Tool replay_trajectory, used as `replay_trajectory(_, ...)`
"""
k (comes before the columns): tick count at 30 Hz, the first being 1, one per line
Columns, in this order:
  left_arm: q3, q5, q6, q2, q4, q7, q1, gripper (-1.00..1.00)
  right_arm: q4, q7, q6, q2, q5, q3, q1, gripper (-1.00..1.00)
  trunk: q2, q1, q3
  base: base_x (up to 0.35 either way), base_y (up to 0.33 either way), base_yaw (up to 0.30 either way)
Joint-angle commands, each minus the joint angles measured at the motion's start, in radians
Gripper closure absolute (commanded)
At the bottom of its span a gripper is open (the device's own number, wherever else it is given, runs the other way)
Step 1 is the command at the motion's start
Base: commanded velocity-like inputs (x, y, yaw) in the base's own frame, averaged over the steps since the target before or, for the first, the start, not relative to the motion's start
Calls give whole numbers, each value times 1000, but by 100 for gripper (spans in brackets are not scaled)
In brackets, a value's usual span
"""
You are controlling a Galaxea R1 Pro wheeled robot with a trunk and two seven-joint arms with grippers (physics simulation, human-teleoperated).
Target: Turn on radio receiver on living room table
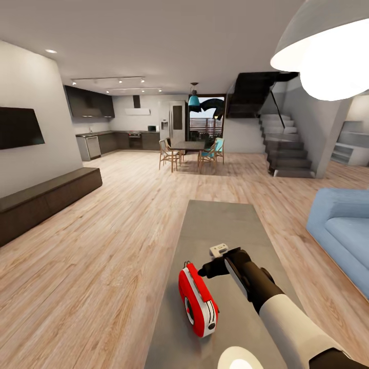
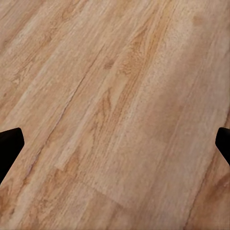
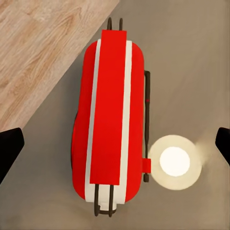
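Right hand (image 1: 207, 270) hovers directly above the radio receiver (image 1: 198, 300), fingers spread wide and apart from it; seen from the head, the radio sits just at its 7 o'clock. That red radio (image 3: 109, 117) stands upright on the grey counter (image 1: 218, 225) near its left edge, beside the wood floor (image 1: 102, 256). Left hand (image 2: 115, 143), likewise wide, faces floor planks (image 2: 115, 96). A blue sofa (image 1: 343, 230) sits at the counter's 3 o'clock.

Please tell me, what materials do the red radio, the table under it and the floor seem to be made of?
The radio receiver: probably glossy plastic, since its red shell and white trim look smooth and even; its thin dark handle may be metal. The table: a smooth grey top that mirrors the lamp, perhaps lacquer or polished stone. The floor: light wood planks with visible grain.
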Motion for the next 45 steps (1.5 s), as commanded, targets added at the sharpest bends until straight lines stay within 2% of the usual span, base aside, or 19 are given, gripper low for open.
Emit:
replay_trajectory(1, 0, 0, 0, 0, 0, 0, 0, -100, 0, 0, 0, 0, 0, 0, 0, -100, 0, 0, 0, 0, 0, 0)
replay_trajectory(22, 0, 1, 0, -4, 0, -1, 0, -100, 0, -2, -2, -5, 0, 0, 0, -100, 0, 0, 0, 0, 0, 0)
replay_trajectory(45, -1, 3, 0, -8, 0, -2, 0, -100, 0, 15, -2, -6, -1, 0, 0, -100, -161, 88, -72, 0, 0, 0)
